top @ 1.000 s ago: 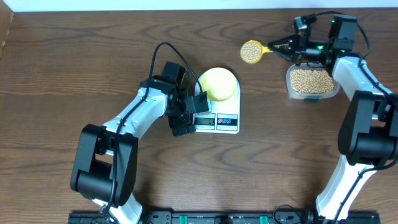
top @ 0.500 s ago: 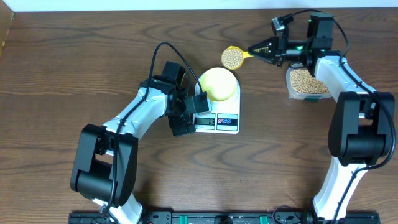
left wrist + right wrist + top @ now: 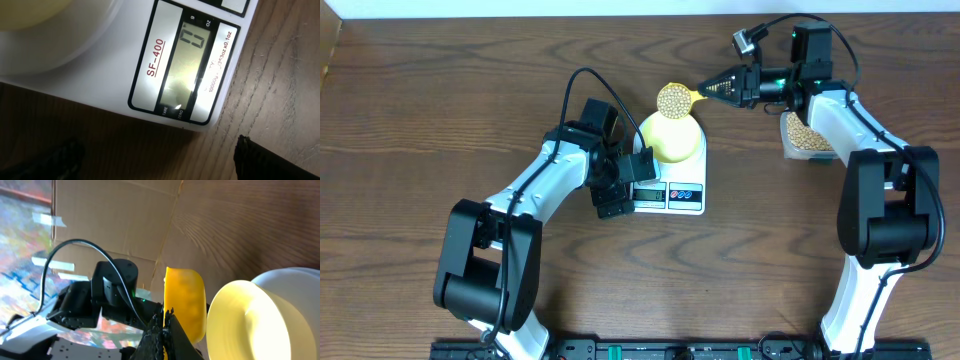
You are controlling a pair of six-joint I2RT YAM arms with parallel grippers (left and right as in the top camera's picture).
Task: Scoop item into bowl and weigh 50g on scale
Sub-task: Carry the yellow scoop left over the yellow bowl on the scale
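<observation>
Jaws of your right gripper point(image 3: 712, 91) clamp the yellow long-handled scoop point(image 3: 692, 95). Its tan beans point(image 3: 671, 98) hover at the far rim of the pale-yellow round bowl point(image 3: 672, 140), handle running right. Left gripper point(image 3: 618, 185) gapes empty.

Overhead, we see bright, even light: the arms point(image 3: 535, 185) cast only soft shadows on the brown surface point(image 3: 420, 120), and the pale bowl point(image 3: 670, 135) is nearly washed out. In the left wrist view the scale point(image 3: 90, 82) carries a white glare patch across its screen, and the left end effector point(image 3: 159, 160) shows only as blurred dark tips in the lower corners. In the right wrist view the bowl glows overexposed, the right end effector point(image 3: 162, 340) is a dark silhouette, and the left background smears.
</observation>
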